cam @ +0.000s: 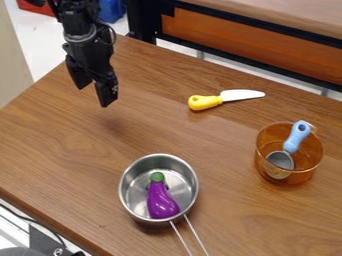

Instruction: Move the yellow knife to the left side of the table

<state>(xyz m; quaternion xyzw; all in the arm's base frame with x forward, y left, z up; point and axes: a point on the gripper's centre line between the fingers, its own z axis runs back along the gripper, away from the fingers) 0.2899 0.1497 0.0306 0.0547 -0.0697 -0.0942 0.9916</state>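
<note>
The bottom edge cuts off the wire handle (181, 239) of the pan (137, 195), the top edge the arm (80, 31).

The black arm (80, 31) comes into the camera view from the top edge at the upper left, its wrist (89, 52) pointing down with a slight tilt. Below it hangs the black gripper (93, 95), its two fingers spread apart with a gap between their tips.

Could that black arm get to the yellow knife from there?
Probably yes: the yellow knife lies on the table with nothing between it and the arm, whose jaws hang open and empty. The pan sits off to the side.
</note>
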